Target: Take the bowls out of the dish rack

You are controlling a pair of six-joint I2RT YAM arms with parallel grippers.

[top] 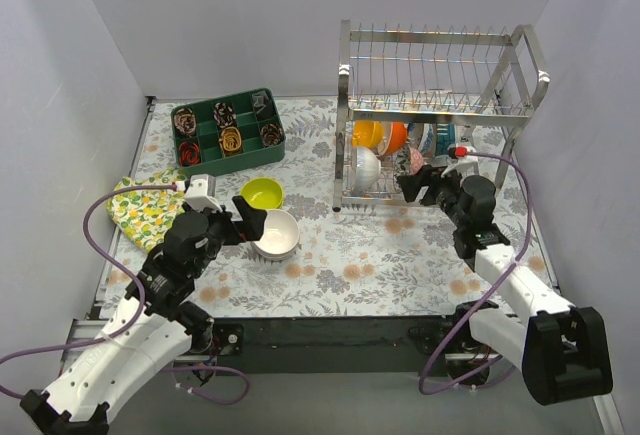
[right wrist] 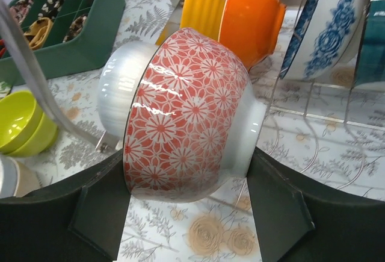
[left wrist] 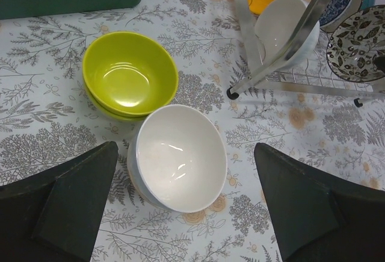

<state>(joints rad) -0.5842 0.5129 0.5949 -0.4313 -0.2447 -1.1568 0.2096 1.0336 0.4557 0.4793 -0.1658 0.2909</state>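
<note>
Lime-green, a nested pair of bowls (left wrist: 129, 75) sits on the table (top: 400, 265) just beyond the left gripper (left wrist: 185, 168) and slightly to its left. A white bowl (left wrist: 180, 156) rests upright directly beneath that gripper, against the green pair. The gripper's fingers stand wide apart either side of the white bowl, touching nothing and holding nothing. Off to that gripper's right rises the dish rack (top: 440, 55), so the left arm is well apart from the bowls that remain in it. At the rack's lower tier the right gripper (right wrist: 186, 162) straddles a red flower-patterned bowl (right wrist: 186, 111) held up on its side, clear of the wires. Its rim faces the left finger and its foot the right finger, so the bowl's axis runs straight across from finger to finger. Both fingers (right wrist: 96, 214) sit close at its sides, pinching it between them. Close behind it, on the gripper's left, leans a ribbed white bowl (right wrist: 117, 93). Ahead of the gripper stand a yellow bowl (right wrist: 204, 3) and an orange bowl (right wrist: 249, 15), and ahead to its right is a blue-patterned bowl (right wrist: 331, 21). The right arm is plainly the nearer one. Its coming move, as I judge it, depends on a firm grip across that rim-to-foot axis while the red bowl is carried away from the rack.
</note>
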